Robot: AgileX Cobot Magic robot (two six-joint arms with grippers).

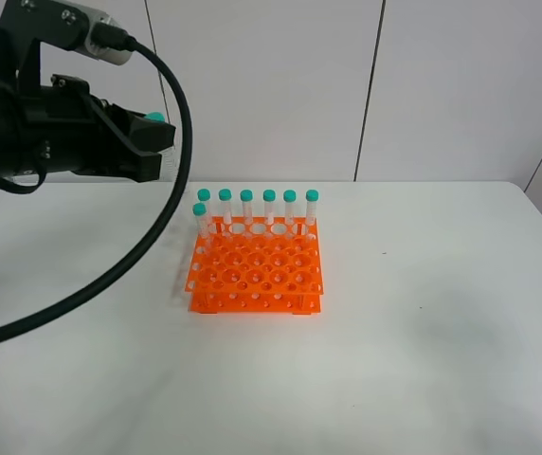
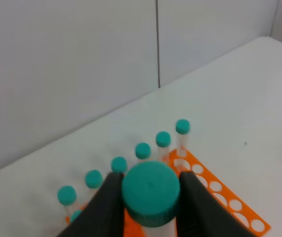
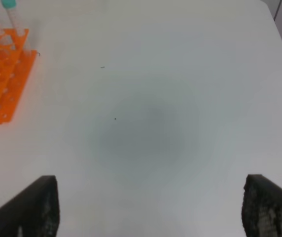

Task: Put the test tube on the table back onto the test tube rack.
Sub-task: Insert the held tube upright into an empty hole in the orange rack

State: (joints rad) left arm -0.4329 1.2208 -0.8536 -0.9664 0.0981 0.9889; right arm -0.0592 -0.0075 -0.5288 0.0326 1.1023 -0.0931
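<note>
The test tube (image 2: 150, 190), clear with a teal-green cap, is clamped between the two dark fingers of my left gripper (image 2: 150, 210). In the exterior view that gripper (image 1: 157, 150) hovers high at the left, above and to the left of the orange test tube rack (image 1: 257, 270), and the tube's cap (image 1: 155, 118) and part of its clear body show. The rack stands on the white table (image 1: 423, 313) with several teal-capped tubes (image 1: 268, 204) upright along its far row. My right gripper (image 3: 151, 212) is open over bare tabletop, its fingers (image 3: 35, 207) wide apart, and nothing lies between them.
A thick black cable (image 1: 148, 237) loops down from the left arm to the left of the rack. The rack's corner (image 3: 3, 84) shows at the edge of the right wrist view. White wall panels stand behind the table.
</note>
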